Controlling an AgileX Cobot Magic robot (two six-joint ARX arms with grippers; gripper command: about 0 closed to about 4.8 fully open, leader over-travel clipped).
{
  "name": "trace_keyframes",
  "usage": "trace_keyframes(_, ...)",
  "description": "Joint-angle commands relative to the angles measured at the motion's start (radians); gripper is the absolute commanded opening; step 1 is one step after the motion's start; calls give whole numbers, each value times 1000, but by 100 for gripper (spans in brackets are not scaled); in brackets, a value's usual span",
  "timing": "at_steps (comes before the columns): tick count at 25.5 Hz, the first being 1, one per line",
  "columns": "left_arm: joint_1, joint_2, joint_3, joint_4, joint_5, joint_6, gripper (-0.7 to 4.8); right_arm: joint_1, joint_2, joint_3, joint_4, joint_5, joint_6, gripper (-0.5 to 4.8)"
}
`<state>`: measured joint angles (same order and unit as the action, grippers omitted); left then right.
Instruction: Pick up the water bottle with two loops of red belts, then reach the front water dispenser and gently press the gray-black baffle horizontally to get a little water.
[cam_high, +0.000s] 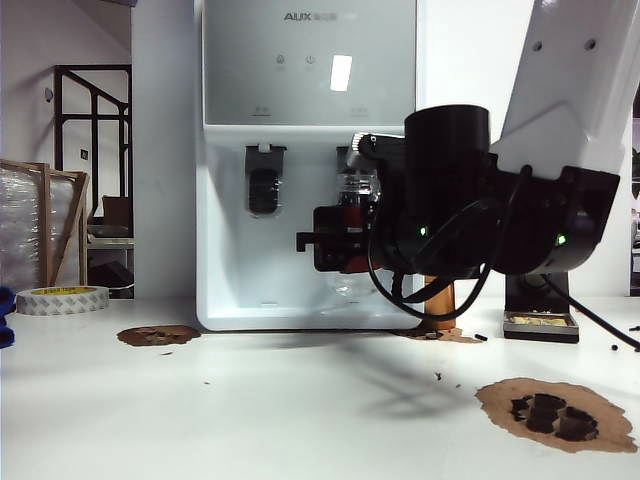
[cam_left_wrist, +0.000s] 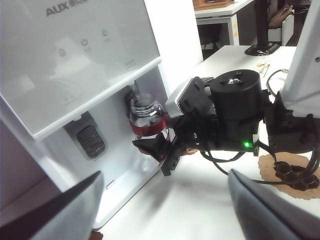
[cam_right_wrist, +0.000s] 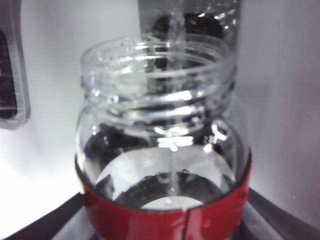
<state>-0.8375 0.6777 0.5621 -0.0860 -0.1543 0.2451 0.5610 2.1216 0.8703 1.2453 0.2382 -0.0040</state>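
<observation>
Two steps of the task look done and the third is in hand: the water bottle (cam_left_wrist: 147, 116) is lifted off the tabletop (cam_high: 300, 400) and has reached the water dispenser (cam_high: 225, 260); it stands in the recessed bay with its open mouth under the right-hand spout. The right pincer (cam_left_wrist: 161, 146) is clamped around the bottle's lower body, its dark fingers on either side at the red band. In the right wrist view a thin thread running down through the mouth, with ripples at the bottom of the jar, looks like water falling, so the bottle is probably pressing the gray-black baffle (cam_right_wrist: 187, 22) now; actual contact cannot be made out.

The left pincer (cam_left_wrist: 165, 210) hangs well back from the dispenser with its jaws spread wide, holding nothing; only its blurred grey fingers edge its own view.

Only a little water is asked for, so the next move should be a short, level pull away from the baffle once the bottom is covered, keeping the jar upright so nothing spills.

The bottle is clear and glassy, wide-mouthed, with a ridged threaded neck and rounded shoulders; its tape band is smooth, glossy red. The baffle is a dark, upright, ribbed paddle, twin to the left-hand paddle (cam_high: 264, 190). The dispenser is smooth white with a gray panel (cam_high: 300, 70) above. The tabletop is white, marked by brown crumbly patches (cam_high: 555, 412).
</observation>
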Motion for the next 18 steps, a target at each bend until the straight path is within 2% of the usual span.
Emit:
trace_keyframes(1, 1, 0, 6, 11, 0, 5, 400, 1, -6, 7, 20, 3, -5, 155)
trace_keyframes(8, 1, 1, 6, 11, -1, 5, 400, 42, -6, 2, -25, 36, -71, 155)
trace_keyframes(14, 1, 1, 6, 4, -1, 5, 400, 57, -8, -5, -21, 54, -68, 155)
trace_keyframes(18, 1, 1, 6, 4, -1, 5, 400, 57, -15, -74, 92, 56, -39, 155)
